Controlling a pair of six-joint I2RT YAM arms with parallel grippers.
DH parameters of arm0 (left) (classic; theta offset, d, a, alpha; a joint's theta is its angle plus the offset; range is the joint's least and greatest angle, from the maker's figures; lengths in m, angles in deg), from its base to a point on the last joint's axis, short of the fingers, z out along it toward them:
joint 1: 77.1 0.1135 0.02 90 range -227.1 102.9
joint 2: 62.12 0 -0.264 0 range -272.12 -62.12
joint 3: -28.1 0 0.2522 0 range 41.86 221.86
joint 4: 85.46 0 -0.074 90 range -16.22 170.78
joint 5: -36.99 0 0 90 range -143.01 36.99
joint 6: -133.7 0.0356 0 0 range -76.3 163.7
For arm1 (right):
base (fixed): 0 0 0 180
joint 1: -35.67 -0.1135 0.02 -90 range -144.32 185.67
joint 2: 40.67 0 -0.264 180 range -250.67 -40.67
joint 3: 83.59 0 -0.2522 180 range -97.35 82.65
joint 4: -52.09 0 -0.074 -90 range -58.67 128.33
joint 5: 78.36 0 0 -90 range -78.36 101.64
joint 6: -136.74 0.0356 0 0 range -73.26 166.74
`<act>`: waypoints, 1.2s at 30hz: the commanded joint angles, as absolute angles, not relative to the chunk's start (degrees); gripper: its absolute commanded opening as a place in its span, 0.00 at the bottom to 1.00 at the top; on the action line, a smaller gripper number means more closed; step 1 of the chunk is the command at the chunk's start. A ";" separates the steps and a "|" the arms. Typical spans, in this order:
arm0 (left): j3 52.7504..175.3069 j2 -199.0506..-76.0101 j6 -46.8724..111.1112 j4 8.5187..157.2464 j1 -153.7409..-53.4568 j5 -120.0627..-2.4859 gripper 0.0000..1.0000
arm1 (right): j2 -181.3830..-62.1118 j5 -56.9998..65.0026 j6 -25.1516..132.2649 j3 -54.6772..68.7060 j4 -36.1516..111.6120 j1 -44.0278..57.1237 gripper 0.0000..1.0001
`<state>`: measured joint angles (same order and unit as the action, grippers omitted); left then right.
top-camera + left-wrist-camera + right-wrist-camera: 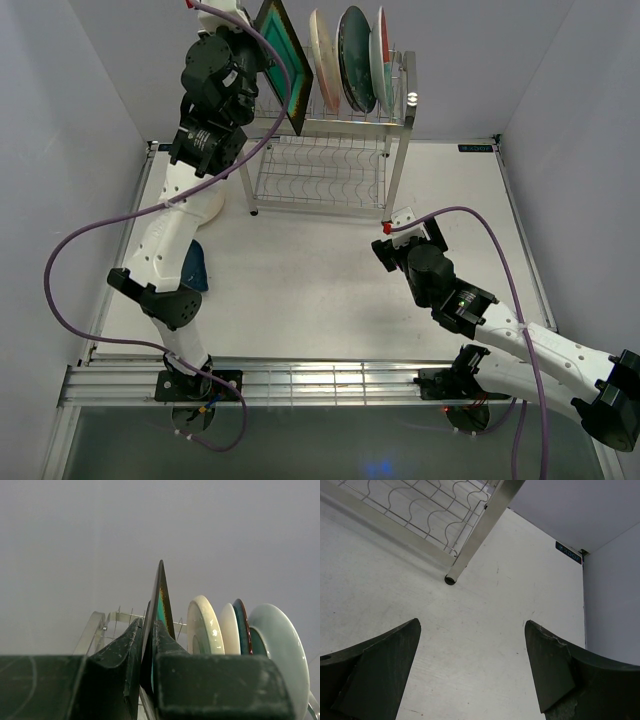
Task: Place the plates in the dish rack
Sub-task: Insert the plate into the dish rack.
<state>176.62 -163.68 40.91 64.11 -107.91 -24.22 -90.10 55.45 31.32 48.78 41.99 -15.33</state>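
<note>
Reading left jaws pinched on square green plate (161, 597), upper left; right jaws wide, empty. I barely see dark blue plate (197, 268) behind left arm (165, 235).

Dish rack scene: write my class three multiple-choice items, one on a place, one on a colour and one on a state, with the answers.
1. Where in the rack do the upright round plates stand?
A. upper tier
B. lower tier
C. half in each

2. What colour is the face of the square plate?
A. red
B. green
C. yellow

3. How is the right gripper?
A. open and empty
B. shut on a plate
C. shut on a rack leg

Answers:
1 A: the top view shows them on edge in the upper slots.
2 B: its green face shows inside a dark rim, both from above and where the left gripper clamps it.
3 A: its fingers stand wide apart with nothing between them.
</note>
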 commanded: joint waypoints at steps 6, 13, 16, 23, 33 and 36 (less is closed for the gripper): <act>177.39 -160.47 42.29 83.32 -107.16 -23.57 0.00 | -89.27 56.64 31.36 48.55 45.36 -15.04 0.90; 181.34 -164.51 42.82 84.20 -107.07 -24.89 0.00 | -88.92 56.47 31.27 48.63 45.36 -15.13 0.90; 181.34 -165.31 42.47 84.82 -106.72 -25.68 0.00 | -89.09 56.29 31.36 48.46 45.27 -15.04 0.90; 181.78 -167.15 41.94 85.61 -105.84 -26.91 0.00 | -89.18 56.03 31.45 48.28 45.09 -15.04 0.90; 182.31 -170.31 43.17 88.16 -105.66 -26.91 0.00 | -88.30 55.24 31.80 48.28 44.48 -15.04 0.90; 182.31 -171.19 43.17 88.86 -105.66 -27.35 0.00 | -88.22 55.15 31.89 48.28 44.39 -15.13 0.90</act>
<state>179.35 -172.45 42.68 82.45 -106.22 -25.59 -89.22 54.95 31.34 48.78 41.94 -15.33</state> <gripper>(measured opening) 0.201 0.900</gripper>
